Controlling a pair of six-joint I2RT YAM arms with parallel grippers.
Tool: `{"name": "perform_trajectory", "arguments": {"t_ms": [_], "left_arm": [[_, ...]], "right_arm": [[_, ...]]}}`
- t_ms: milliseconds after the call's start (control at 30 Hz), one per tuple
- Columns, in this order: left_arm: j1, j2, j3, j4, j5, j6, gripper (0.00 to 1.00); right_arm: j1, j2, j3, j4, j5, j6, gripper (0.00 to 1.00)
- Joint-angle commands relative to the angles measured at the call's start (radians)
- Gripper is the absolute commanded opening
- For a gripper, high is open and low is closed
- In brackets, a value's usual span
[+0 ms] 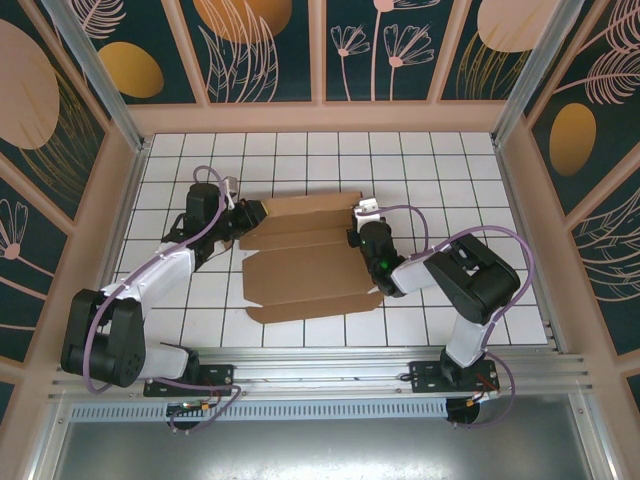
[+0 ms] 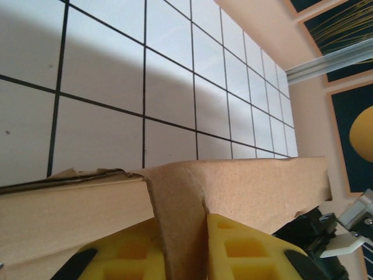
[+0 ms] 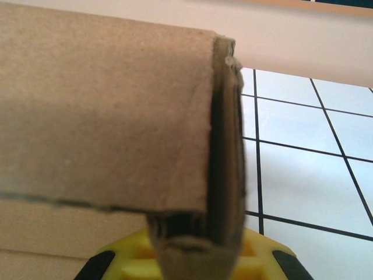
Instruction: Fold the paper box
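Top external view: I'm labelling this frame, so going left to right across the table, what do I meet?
From the left: left arm → left gripper at the box's left edge → paper box → right gripper on its right side → right arm.

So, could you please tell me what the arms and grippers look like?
The left arm and right arm have white links, bulky black joints and looping lilac cables. The fingers are yellow with a grid of square recesses.
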Motion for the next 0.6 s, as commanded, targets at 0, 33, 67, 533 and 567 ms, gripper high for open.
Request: {"name": "perform_trajectory", "arguments": {"t_ms": [0, 33, 67, 533, 567], "left_arm": [[-0.012, 0.01, -0.02, 0.057, 0.05, -0.006, 0.16], [-0.011, 0.01, -0.021, 0.052, 0.043, -0.002, 0.18], [-0.01, 0.009, -0.019, 0.037, 0.03, 0.002, 0.24], [0.007, -0.118, -0.026, -0.161, -0.185, 0.149, 0.53], [0.006, -0.131, -0.031, -0.172, -0.194, 0.163, 0.51]], "right_arm": [[0.012, -0.02, -0.018, -0.066, -0.02, 0.003, 0.0], [0.009, -0.022, -0.017, -0.07, -0.011, 0.005, 0.0], [0.005, -0.029, -0.018, -0.074, -0.006, 0.012, 0.0], [-0.049, -0.084, 0.008, -0.221, -0.01, 0.094, 0.0], [-0.049, -0.086, 0.008, -0.223, -0.01, 0.095, 0.0]]}}
